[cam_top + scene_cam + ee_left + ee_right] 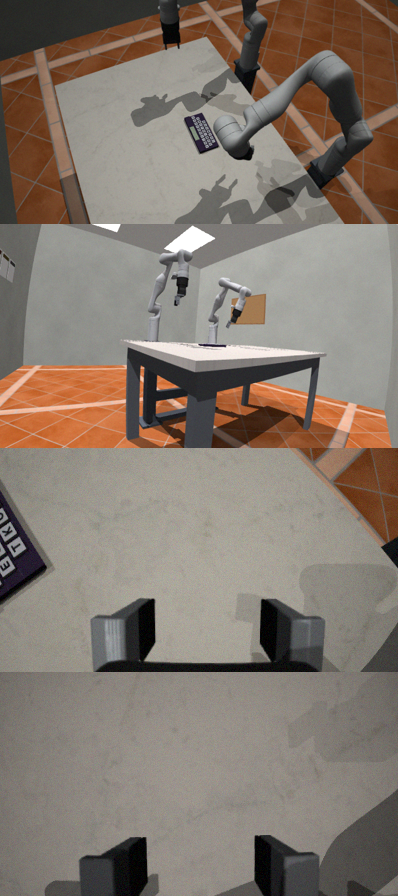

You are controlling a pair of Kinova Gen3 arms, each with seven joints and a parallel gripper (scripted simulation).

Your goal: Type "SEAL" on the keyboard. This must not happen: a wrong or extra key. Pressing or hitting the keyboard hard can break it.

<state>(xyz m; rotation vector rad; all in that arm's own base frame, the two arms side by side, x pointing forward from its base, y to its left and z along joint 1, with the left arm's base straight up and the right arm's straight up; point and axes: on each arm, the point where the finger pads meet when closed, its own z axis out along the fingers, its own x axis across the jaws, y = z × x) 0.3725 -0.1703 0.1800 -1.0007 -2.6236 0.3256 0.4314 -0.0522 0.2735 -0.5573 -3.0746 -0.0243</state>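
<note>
A dark purple keyboard with white keys lies flat on the table. Its pale green display shows no readable text. In the left wrist view, only its corner shows at the left edge, with the T, K and E keys. My left gripper is open and empty, above the table beside the keyboard; its arm mostly hides it in the top view. My right gripper is open and empty, high up and well away from the keyboard, which is out of the right wrist view.
The pale table carries several arm shadows. The left arm reaches over the table close beside the keyboard. Both arm bases stand along one long table edge.
</note>
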